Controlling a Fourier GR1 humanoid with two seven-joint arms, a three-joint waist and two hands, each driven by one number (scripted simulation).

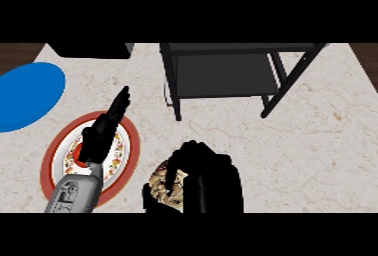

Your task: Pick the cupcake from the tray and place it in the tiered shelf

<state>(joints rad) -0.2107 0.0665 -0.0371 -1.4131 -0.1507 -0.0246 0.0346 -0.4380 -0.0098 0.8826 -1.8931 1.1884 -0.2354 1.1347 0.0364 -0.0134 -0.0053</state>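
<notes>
Our right hand [203, 175] curls around the cupcake [164, 186] at 6 o'clock; the shelf [229, 75] sits at 12. Our left hand [103, 132] rests straight-fingered over the plate [127, 150].

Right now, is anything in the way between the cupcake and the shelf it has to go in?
Nothing visible is. The right hand curls over the cupcake near the view's bottom, and only bare counter lies between it and the black tiered shelf farther back.

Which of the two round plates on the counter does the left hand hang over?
The red-rimmed patterned plate, under the left hand; the plain blue plate lies apart, farther left.
</notes>
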